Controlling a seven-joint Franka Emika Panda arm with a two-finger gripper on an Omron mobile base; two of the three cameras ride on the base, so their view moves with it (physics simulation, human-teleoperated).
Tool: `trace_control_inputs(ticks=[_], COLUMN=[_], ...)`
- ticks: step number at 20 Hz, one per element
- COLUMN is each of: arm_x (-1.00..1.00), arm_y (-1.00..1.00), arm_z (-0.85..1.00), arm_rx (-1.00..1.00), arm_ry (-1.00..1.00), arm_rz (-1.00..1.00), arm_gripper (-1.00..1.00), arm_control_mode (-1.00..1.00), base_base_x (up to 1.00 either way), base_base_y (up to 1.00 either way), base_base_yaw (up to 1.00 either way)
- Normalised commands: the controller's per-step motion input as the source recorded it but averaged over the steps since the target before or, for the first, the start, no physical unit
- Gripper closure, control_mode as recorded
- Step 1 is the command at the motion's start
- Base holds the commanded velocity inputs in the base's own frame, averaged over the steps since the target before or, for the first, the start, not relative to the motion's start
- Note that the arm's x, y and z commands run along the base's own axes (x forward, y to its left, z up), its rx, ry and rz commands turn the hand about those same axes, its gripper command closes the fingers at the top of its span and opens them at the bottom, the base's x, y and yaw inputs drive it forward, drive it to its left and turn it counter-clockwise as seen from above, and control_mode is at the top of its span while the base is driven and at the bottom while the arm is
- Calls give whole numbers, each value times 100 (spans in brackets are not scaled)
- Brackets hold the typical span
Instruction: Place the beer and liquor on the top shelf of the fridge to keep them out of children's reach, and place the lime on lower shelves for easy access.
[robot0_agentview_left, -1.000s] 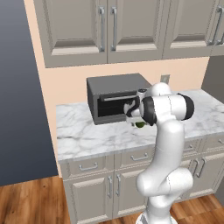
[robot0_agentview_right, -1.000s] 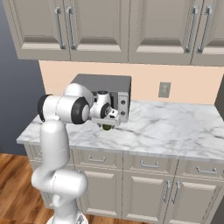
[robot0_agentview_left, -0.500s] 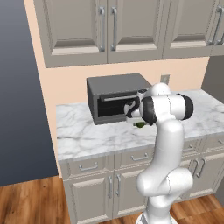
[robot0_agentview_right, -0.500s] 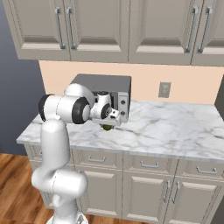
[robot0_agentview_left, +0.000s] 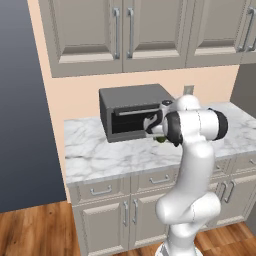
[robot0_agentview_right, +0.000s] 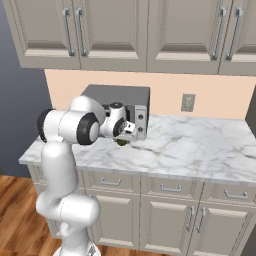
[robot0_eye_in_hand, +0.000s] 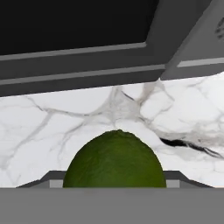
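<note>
The lime (robot0_eye_in_hand: 114, 162), a small round dark green fruit, sits between my fingertips right at the bottom of the hand view, over the white marble counter (robot0_eye_in_hand: 52, 127). My gripper (robot0_agentview_right: 123, 138) is shut on the lime (robot0_agentview_right: 121, 143) just in front of the toaster oven's right end. From the left base view the gripper (robot0_agentview_left: 159, 135) and the lime (robot0_agentview_left: 161, 139) peek out beside the arm's wrist. I cannot tell whether the lime touches the counter. The beer, the liquor and the fridge are out of view.
A dark toaster oven (robot0_agentview_left: 132, 112) stands at the back of the counter (robot0_agentview_left: 110, 155), close behind the hand. Grey wall cabinets (robot0_agentview_right: 145, 30) hang overhead, and drawers and doors (robot0_agentview_right: 170, 200) lie below. A wall outlet (robot0_agentview_right: 188, 102) sits to the right.
The jaws have closed in on the lime. The arm has drawn back a little, and the lime is still in front of the toaster oven.
</note>
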Motion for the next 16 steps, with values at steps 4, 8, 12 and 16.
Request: trace_control_inputs(ticks=[4,8,12,16], arm_x=[-48,-63,-68,-73], arm_y=[-1,-2,0,0], arm_z=[75,96,100,100], arm_rx=[5,9,3,0], arm_ry=[-36,-37,-22,-9], arm_rz=[2,3,4,3], arm_gripper=[100,100,100,100], arm_control_mode=[-100,-100,-100,-100], base_base_x=[0,0,0,0], base_base_y=[0,0,0,0], base_base_yaw=[0,0,0,0])
